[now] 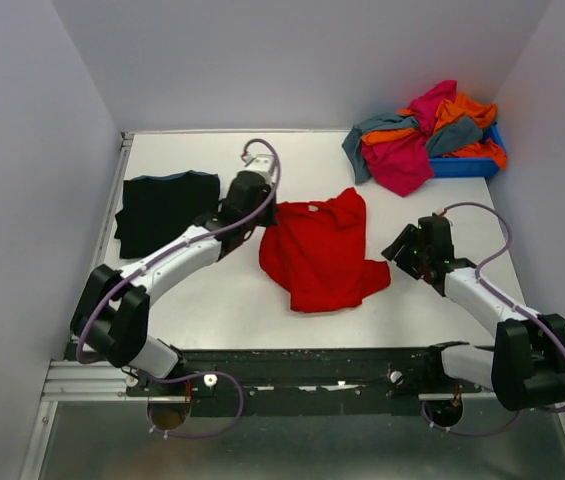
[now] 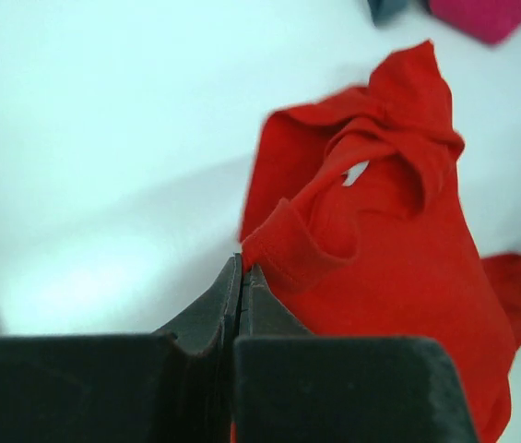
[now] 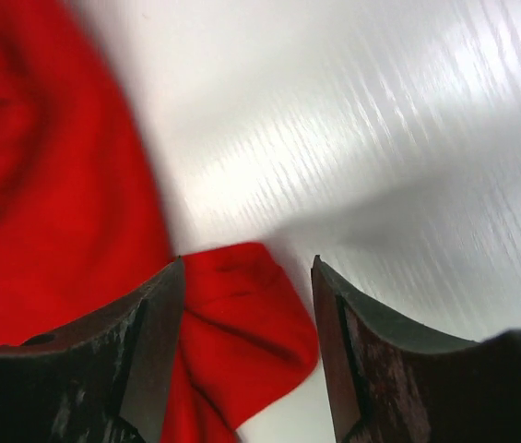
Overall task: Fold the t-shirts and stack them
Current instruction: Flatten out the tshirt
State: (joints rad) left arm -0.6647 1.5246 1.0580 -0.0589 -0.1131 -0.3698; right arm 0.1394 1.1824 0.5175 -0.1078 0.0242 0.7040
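The crumpled bright red cloth t-shirt [image 1: 317, 250] lies centred on the white desk [image 1: 212, 300], long axis twelve to six, its ten-o'clock sleeve pinched in the closed left gripper [image 2: 242, 268], its four-o'clock sleeve between the parted jaws of the right gripper [image 3: 246, 272], not yet gripped.

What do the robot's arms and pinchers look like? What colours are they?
The left arm and the right arm are both white tubes joined by chunky black joints. A thin purple cable loops along each one. The left gripper and right gripper are black, each with two pointed, wedge-shaped fingers.
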